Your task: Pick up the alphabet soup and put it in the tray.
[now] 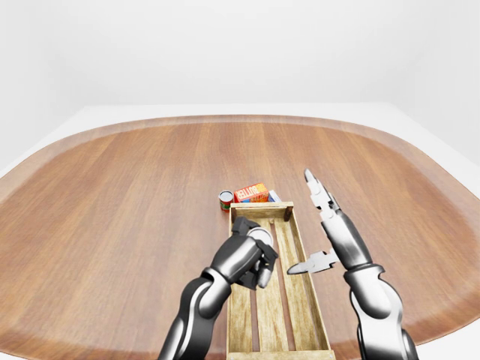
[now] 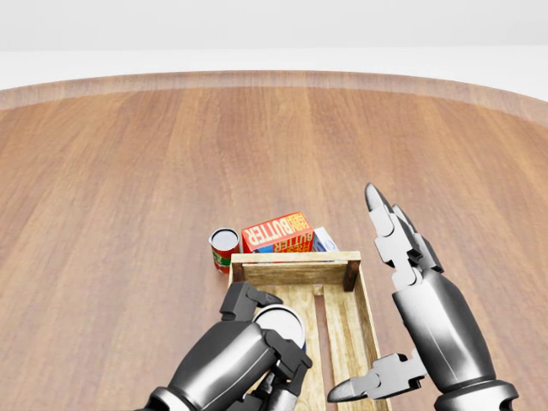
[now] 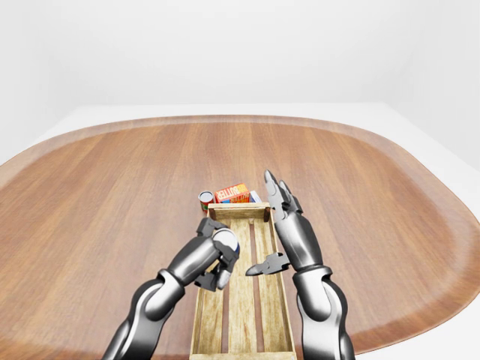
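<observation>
A red and green can [image 2: 224,248] stands on the table [image 2: 128,188] just beyond the tray's [image 2: 295,267] far end, beside the butter box [image 2: 276,232]. My left hand [image 2: 261,342] is curled round the soup can over the tray; my right hand [image 2: 390,282] is spread wide, clear of the reach.

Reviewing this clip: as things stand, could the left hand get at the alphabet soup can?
It already holds it. A different can stands upright on the table, just outside the tray and its far left corner. The left hand hangs over the tray's left side, its fingers curled round the alphabet soup.
</observation>
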